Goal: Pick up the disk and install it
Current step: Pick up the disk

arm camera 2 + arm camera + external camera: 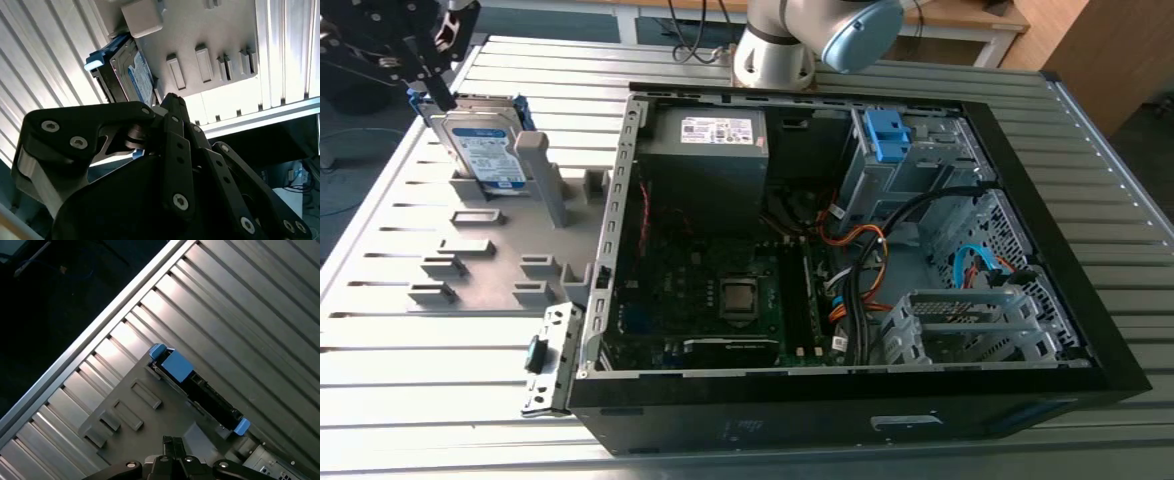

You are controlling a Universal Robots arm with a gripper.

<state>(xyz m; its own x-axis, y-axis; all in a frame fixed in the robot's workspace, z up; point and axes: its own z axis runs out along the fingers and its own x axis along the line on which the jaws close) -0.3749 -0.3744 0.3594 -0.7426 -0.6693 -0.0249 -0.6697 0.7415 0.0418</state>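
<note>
The disk [487, 145], silver with a white-and-blue label and a blue bracket, stands on edge in a slot of the grey holder plate [480, 262] at the exterior view's left. My gripper [438, 98] hangs just above the disk's far top corner, shut, with nothing between its fingers. In the second wrist view the black gripper [167, 102] sits close beside the disk [132, 75]. The first wrist view looks down on the disk's [200, 385] top edge with its blue ends, and the gripper [172, 442] stands a little apart from it.
An open computer case [607, 250] lies on the slatted metal table [427, 390], to the right of the holder plate. Inside are a grey power supply [707, 150], a motherboard, cables and a drive cage with a blue latch [887, 135]. The arm's base [774, 55] stands behind the case.
</note>
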